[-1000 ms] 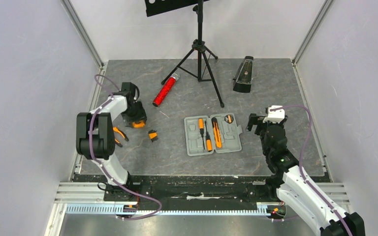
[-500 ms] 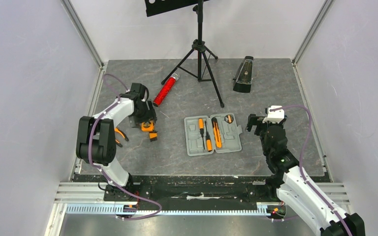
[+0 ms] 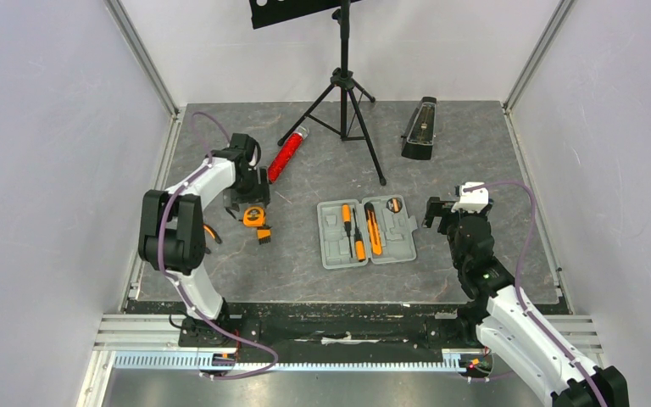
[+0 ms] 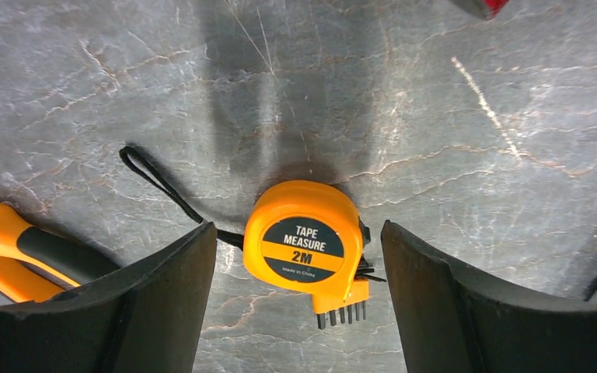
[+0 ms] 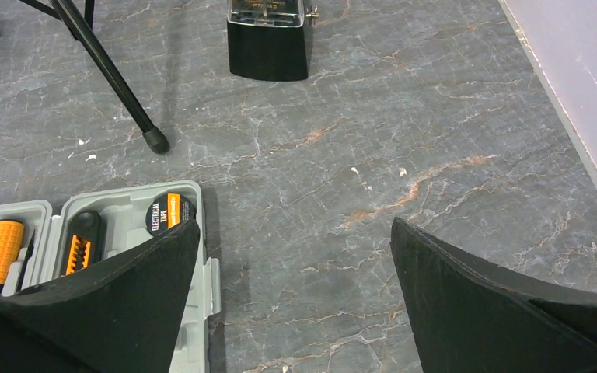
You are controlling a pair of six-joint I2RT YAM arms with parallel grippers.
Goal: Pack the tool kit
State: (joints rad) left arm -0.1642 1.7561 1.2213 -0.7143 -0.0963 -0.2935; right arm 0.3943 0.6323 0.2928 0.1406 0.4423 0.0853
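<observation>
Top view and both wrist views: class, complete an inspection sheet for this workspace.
Surface: grey marbled table, scuffed.
Job's things: tool case open, screwdrivers seated; tape measure and pliers loose on table.
Clutter: red cylinder, metronome, tripod stand.
Grippers: left gripper open, fingers either side of tape measure, not touching; right gripper open, empty, beside case.
Cables: purple cable along each arm.
Surroundings: pale walls, metal frame.
</observation>
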